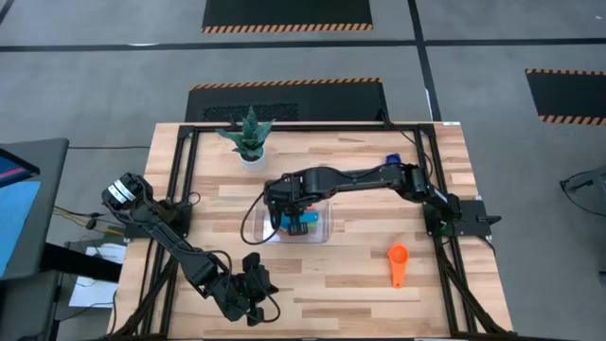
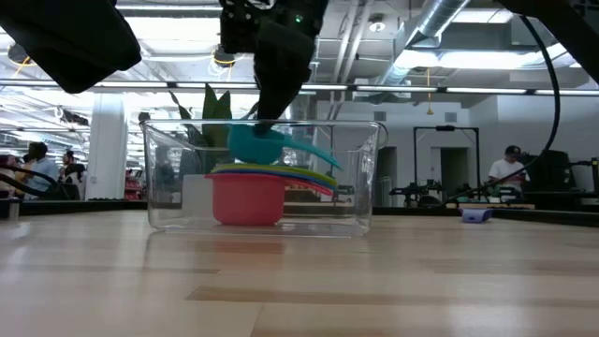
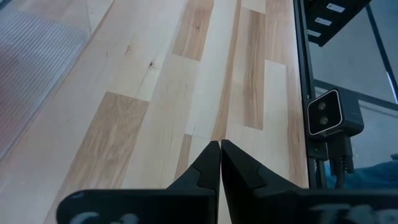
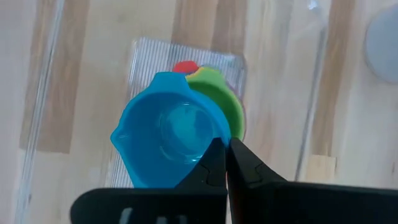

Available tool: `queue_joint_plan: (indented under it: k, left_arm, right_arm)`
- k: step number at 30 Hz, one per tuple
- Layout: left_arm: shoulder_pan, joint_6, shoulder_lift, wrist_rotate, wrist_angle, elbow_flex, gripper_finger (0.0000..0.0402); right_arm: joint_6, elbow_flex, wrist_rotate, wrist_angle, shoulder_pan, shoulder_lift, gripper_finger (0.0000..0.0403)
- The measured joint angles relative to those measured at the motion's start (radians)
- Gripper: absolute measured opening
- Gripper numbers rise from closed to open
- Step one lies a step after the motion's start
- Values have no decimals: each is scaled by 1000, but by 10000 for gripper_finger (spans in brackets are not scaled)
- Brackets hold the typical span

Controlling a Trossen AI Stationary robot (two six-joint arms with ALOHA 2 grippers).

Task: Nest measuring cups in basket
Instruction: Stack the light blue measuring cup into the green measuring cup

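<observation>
The clear basket stands mid-table. Inside it a red measuring cup rests on the floor with several coloured cups stacked in it; green and red rims show from above. My right gripper reaches down into the basket, shut on a light blue cup. An orange cup lies on the table to the right, and a dark blue one far right. My left gripper waits shut near the near edge. My right gripper pinches the light blue cup by its bowl rim, one finger inside the bowl and one outside, coming from above and pointing down. The cup is tilted over the stack, its handle slanting down to the right; whether it touches the stack I cannot tell.
A white plant pot with a green plant stands at the far side, just behind the basket. A black frame runs round the table edges. Bare wood lies between the basket and the near edge.
</observation>
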Motion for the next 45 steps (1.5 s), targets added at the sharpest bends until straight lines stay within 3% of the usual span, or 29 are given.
queue_joint_plan:
  k: [21,31,45]
  left_arm:
    - [0,-13,0,0,0,0,0]
    - [0,-13,0,0,0,0,0]
    - [0,-17,0,0,0,0,0]
  right_arm:
    - [-5,-20,0,42,7,0,7]
    - [-33,-20,0,25,7,0,50]
    - [-25,-19,-2,24,7,0,57]
